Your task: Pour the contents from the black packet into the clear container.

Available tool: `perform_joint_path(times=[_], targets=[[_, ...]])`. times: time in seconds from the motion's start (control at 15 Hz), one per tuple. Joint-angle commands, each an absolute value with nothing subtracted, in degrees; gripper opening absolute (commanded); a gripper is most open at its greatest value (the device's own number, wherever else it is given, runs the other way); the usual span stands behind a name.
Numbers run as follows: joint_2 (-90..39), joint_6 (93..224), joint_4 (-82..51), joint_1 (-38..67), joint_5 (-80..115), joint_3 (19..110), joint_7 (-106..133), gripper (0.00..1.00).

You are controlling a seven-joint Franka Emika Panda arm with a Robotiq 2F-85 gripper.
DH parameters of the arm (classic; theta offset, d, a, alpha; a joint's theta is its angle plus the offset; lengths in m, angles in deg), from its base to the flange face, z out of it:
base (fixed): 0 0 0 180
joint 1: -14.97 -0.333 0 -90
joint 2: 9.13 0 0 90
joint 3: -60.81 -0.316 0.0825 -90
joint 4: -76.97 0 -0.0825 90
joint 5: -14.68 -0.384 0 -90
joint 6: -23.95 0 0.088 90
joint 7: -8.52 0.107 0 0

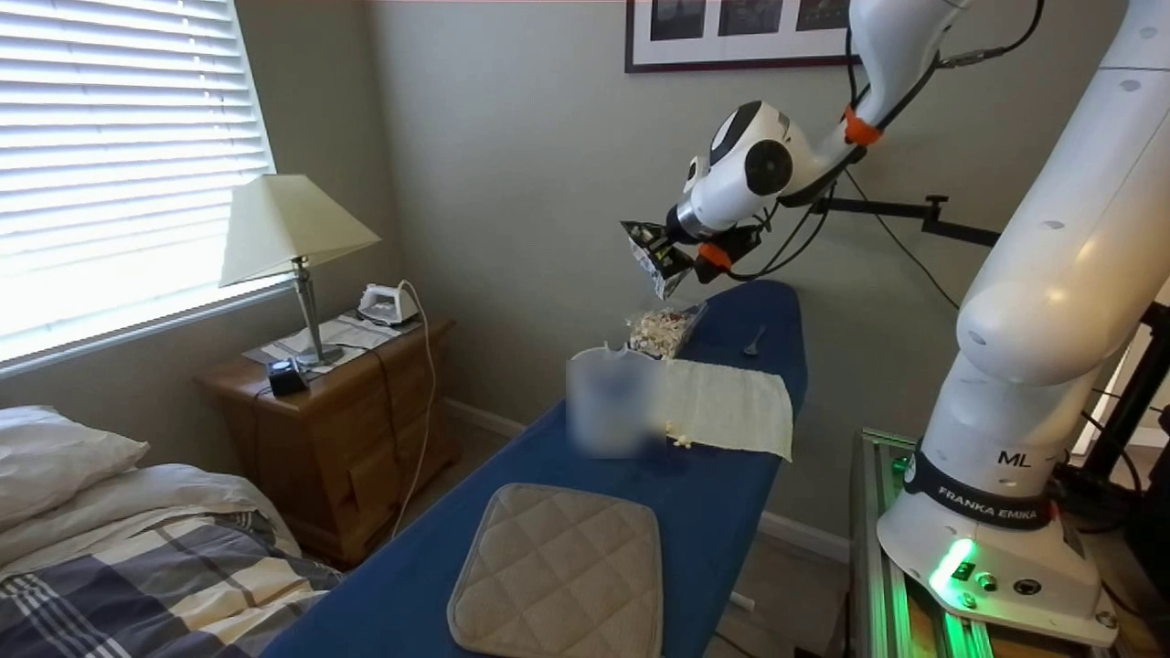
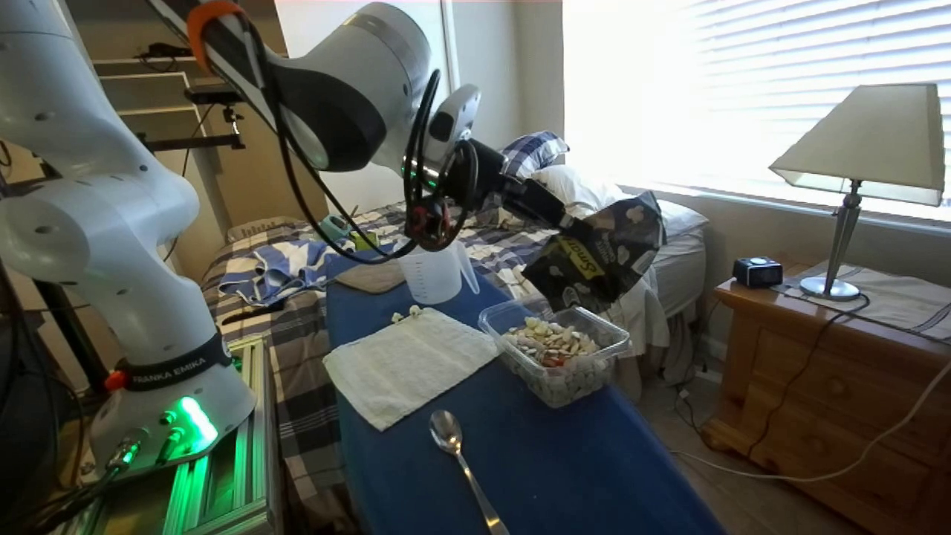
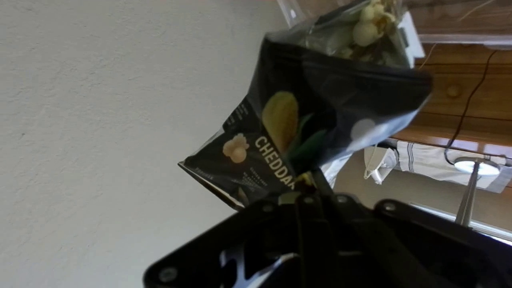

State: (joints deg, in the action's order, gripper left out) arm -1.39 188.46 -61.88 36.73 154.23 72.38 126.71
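In both exterior views you get strong daylight from a window [image 2: 646, 89], its blinds [image 1: 128, 164] bleached by glare, the wall [image 1: 315, 100] beside it dim. In an exterior view, blur smears the white pitcher [image 1: 611, 402]. Green light glows on the robot base [image 1: 996, 548]. In your wrist view, the end effector [image 3: 306, 191] is dark, soft.

Arm [image 1: 1033, 311] bent; wrist [image 1: 731, 187] high, tilted; fingers [image 2: 548, 206] pinched together, slanting downward

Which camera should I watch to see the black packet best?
The wrist view: the black packet is large and close there, with the word CHEDDAR nearly all readable. Both exterior views show it smaller, pinched by the gripper, but also show it above the clear container.
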Motion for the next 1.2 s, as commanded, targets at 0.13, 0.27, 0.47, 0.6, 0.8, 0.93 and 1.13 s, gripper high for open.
perform_joint_path(times=[0.13, 0.27, 0.47, 0.6, 0.8, 0.93, 1.13], targets=[[1.2, 182.3, -63.0, 35.9, 162.1, 72.4, 129.8, 0.0], [2.3, 180.7, -63.6, 34.6, 158.6, 72.2, 126.0, 0.0], [3.9, 180.5, -63.4, 30.9, 158.4, 72.4, 125.2, 0.0], [2.7, 181.3, -65.0, 34.5, 158.1, 72.4, 124.9, 0.0], [4.3, 180.3, -64.7, 30.5, 158.4, 72.8, 125.0, 0.0], [4.9, 179.8, -64.9, 30.1, 158.4, 72.9, 123.3, 0.0], [5.0, 177.1, -66.7, 32.9, 158.4, 72.6, 120.5, 0.0]])
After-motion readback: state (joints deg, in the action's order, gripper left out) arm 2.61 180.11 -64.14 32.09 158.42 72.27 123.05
